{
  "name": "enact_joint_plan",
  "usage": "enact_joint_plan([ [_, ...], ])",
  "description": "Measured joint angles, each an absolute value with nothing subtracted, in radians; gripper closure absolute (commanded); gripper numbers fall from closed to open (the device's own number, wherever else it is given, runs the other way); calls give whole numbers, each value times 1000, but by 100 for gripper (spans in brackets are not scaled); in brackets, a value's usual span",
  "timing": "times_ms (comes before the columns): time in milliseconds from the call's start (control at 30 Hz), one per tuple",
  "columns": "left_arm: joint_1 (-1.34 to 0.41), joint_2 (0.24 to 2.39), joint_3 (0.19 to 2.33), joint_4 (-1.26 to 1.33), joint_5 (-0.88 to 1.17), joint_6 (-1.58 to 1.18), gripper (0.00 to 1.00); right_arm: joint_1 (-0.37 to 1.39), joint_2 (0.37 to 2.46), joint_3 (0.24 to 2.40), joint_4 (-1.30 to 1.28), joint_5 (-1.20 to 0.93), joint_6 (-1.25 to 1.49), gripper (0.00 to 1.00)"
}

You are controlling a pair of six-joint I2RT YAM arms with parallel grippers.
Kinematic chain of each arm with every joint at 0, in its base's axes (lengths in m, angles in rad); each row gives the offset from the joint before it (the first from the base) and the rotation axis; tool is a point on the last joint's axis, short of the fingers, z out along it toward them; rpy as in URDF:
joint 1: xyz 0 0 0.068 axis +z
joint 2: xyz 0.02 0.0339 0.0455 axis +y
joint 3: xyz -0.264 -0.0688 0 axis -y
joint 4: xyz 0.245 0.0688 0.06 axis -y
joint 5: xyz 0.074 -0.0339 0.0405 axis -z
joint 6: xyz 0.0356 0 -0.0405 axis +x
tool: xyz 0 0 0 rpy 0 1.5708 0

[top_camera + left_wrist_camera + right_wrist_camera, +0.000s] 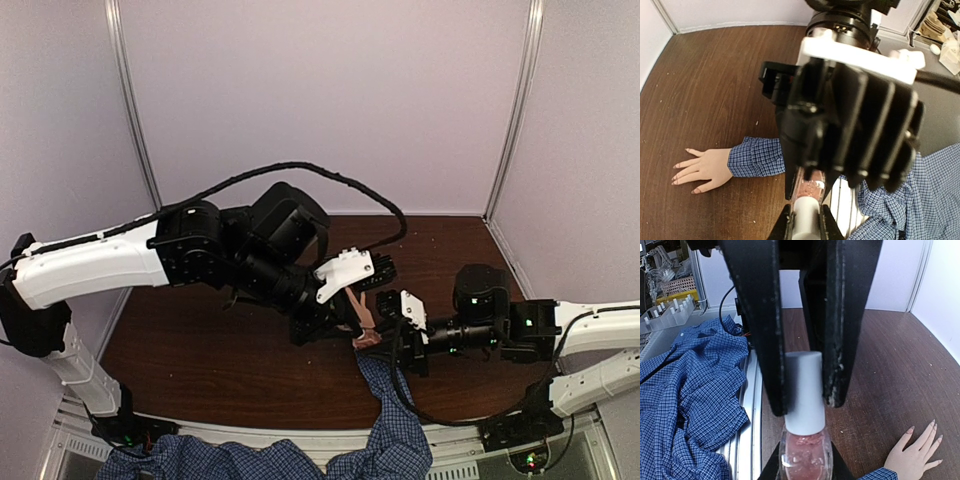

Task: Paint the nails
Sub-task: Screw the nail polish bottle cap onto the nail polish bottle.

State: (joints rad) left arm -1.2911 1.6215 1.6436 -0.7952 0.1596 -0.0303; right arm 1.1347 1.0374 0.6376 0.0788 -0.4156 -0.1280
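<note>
A light-skinned hand in a blue checked sleeve lies flat on the brown table, its tiny pinkish nails at the fingertips. It also shows in the right wrist view and the top view. A small glass bottle of pink polish is held in the air between the two grippers. My left gripper is shut on its white cap. My right gripper is shut on its glass body. In the top view the grippers meet above the wrist and partly hide the bottle.
The blue checked shirt drapes over the table's metal front rail and shows in the top view. Racks and clutter stand beyond the rail. White walls close the back and sides.
</note>
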Motion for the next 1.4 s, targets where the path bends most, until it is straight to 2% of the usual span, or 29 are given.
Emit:
enact_joint_plan([
  [300, -1291, 1614, 1642, -793, 202, 100, 77, 1135, 1032, 638, 86, -456, -128, 100],
  [500, -1292, 1612, 1642, -794, 194, 157, 43, 1135, 1032, 653, 146, -466, -128, 100],
  [700, -1289, 1520, 1576, -737, 163, 145, 26, 1135, 1034, 655, 172, -459, -127, 100],
  [800, -1288, 1417, 1503, -667, 157, 121, 26, 1135, 1036, 655, 180, -444, -123, 100],
  [1033, -1288, 1260, 1312, -437, 49, -7, 32, 1135, 1033, 649, 212, -337, -73, 100],
  [1400, -1288, 1294, 1216, -194, -142, -244, 44, 1135, 1034, 649, 217, -89, -18, 100],
])
